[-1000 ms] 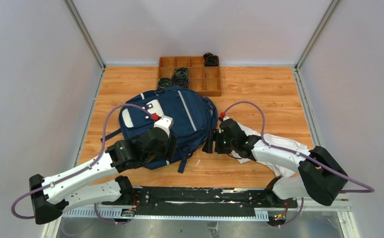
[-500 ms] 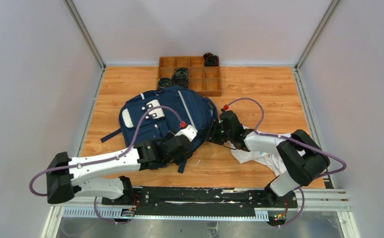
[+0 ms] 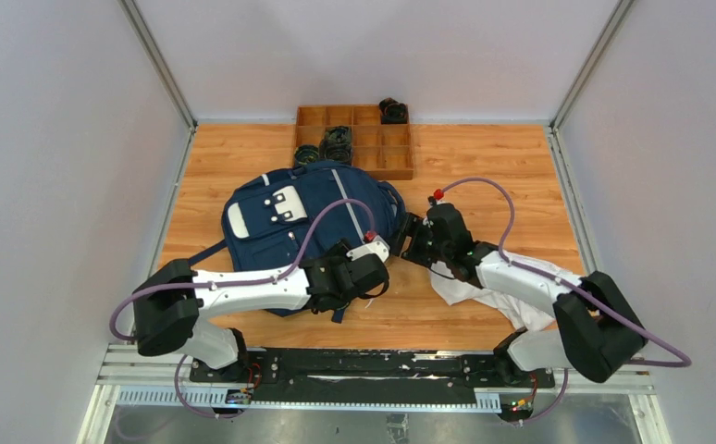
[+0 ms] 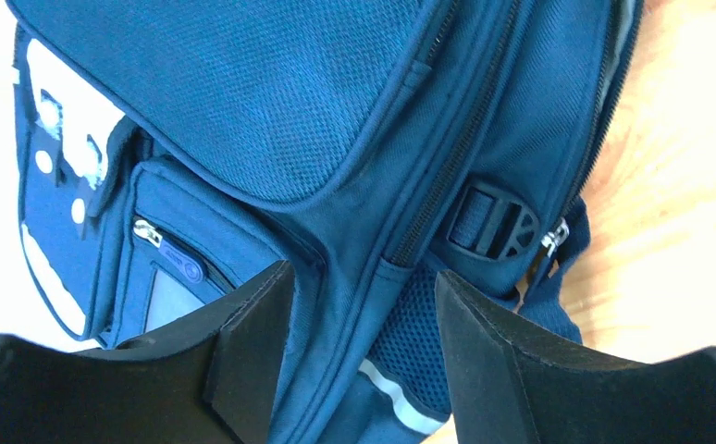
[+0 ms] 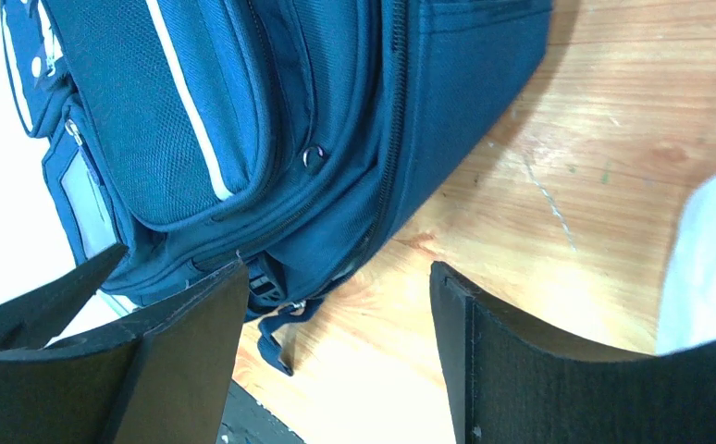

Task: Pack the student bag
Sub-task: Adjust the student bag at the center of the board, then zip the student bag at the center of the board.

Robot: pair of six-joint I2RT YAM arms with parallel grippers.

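The student bag point(image 3: 303, 217) lies flat on the table point(image 3: 507, 166), left of centre, its grey-white patch facing up and all its zips looking shut. Over the last second the left arm has slid off the top of the bag to its near right corner. The left gripper point(image 4: 362, 275) is now open and holds nothing, and it faces the side panel with the buckle point(image 4: 493, 217) and a zip pull point(image 4: 553, 236). The right gripper point(image 5: 338, 268) has come forward to the bag's right edge. It too is open and empty, with the white garment point(image 3: 488, 294) lying under its arm. Both now flank the same corner, so packing has probably not begun and opening a zip looks like the step in hand.
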